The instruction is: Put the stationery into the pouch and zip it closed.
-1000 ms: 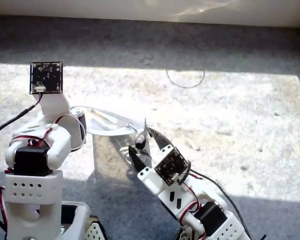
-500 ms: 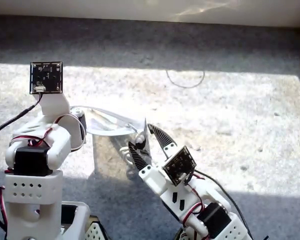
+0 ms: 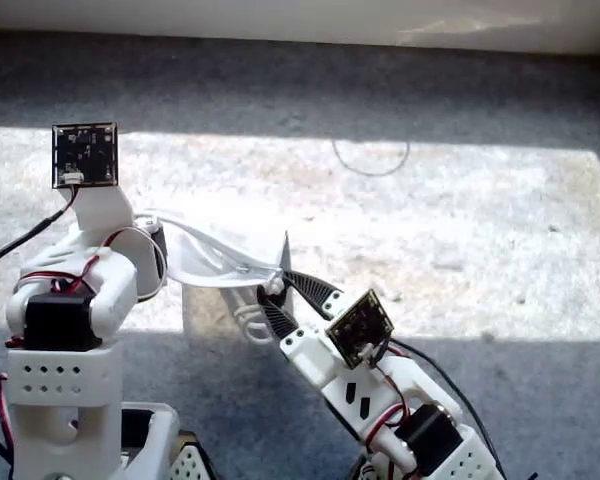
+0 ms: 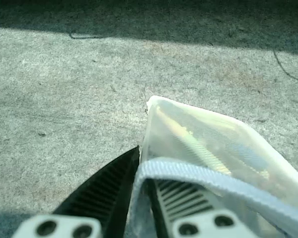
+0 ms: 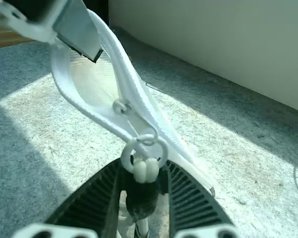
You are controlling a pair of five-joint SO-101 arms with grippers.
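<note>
Now: zipping step, stationery judged inside pouch (image 4: 208, 144) | left gripper (image 4: 141, 161) clamped on pouch end | right gripper (image 5: 144, 181) closed on zip pull (image 5: 145, 167) | next: pull is to be drawn along taut pouch.

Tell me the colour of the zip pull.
The zip pull is white, ring and beads alike; the right wrist view shows it best.

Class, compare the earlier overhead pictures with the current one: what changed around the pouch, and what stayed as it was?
The right gripper closed its wide-open jaws onto the white beaded zip pull of the translucent white mesh pouch, which shifted a little. The left gripper edged sideways but kept its jaws clamped on the pouch's end; the grey carpeted surface is unchanged.
</note>
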